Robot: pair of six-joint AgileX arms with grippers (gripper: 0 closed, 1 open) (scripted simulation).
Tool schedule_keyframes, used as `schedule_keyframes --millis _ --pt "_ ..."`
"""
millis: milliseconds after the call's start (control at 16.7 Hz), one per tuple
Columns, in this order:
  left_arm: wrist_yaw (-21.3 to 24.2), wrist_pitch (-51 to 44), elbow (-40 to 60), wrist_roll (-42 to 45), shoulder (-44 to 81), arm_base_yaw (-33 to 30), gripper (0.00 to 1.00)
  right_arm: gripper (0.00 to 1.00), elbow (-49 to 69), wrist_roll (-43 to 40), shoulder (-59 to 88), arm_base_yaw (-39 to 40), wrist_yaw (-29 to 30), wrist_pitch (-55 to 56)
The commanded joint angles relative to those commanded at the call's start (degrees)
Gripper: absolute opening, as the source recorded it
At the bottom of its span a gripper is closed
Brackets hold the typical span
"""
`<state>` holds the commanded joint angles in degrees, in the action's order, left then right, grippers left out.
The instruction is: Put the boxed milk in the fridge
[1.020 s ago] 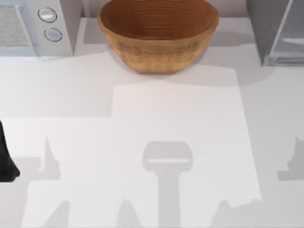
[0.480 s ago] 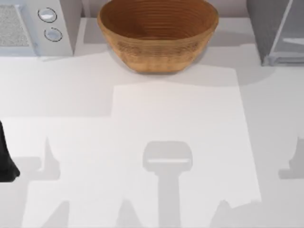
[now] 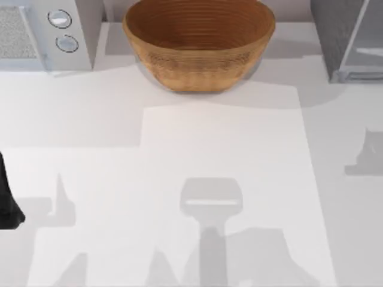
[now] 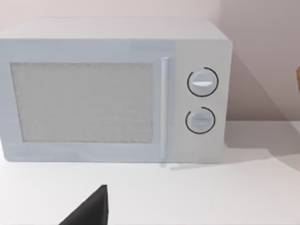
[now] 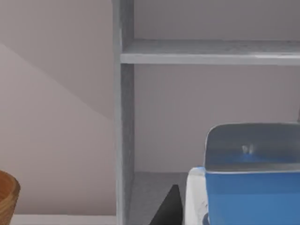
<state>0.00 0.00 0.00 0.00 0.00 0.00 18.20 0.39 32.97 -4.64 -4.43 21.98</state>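
Observation:
The boxed milk [image 5: 253, 187], a blue carton with a white band, sits close in the right wrist view with my right gripper [image 5: 234, 215] shut on it; one dark finger [image 5: 168, 206] shows beside it. Just past the carton stands the fridge [image 5: 123, 117], grey, its inside and a shelf [image 5: 211, 51] open to view. From above, the fridge [image 3: 344, 42] is at the table's back right corner with its pale door panel [image 3: 366, 54]. My left arm [image 3: 6, 206] is parked at the left edge.
A light-grey appliance with two knobs [image 3: 54, 33] stands at the back left, also seen as the appliance [image 4: 112, 93] in the left wrist view. A large woven bowl [image 3: 198, 45] sits at the back middle, left of the fridge.
The right arm's shadow at the table's right edge has moved up towards the fridge, and a new shadow spreads along the bottom middle. The left arm has not moved.

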Motion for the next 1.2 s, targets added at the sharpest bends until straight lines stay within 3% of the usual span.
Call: schedule_keyframes --millis 720,960,1200 --pt "0.0 0.0 0.0 0.0 0.0 0.0 1.0 0.0 30.3 0.3 74.6 -9.0 -8.1 37.5" --pt "0.0 0.0 0.0 0.0 0.0 0.0 1.0 0.0 35.9 0.5 87.6 -10.7 -9.7 44.6" --pt "0.0 0.0 0.0 0.0 0.0 0.0 1.0 0.0 37.7 0.5 91.5 -11.3 -10.2 46.8"
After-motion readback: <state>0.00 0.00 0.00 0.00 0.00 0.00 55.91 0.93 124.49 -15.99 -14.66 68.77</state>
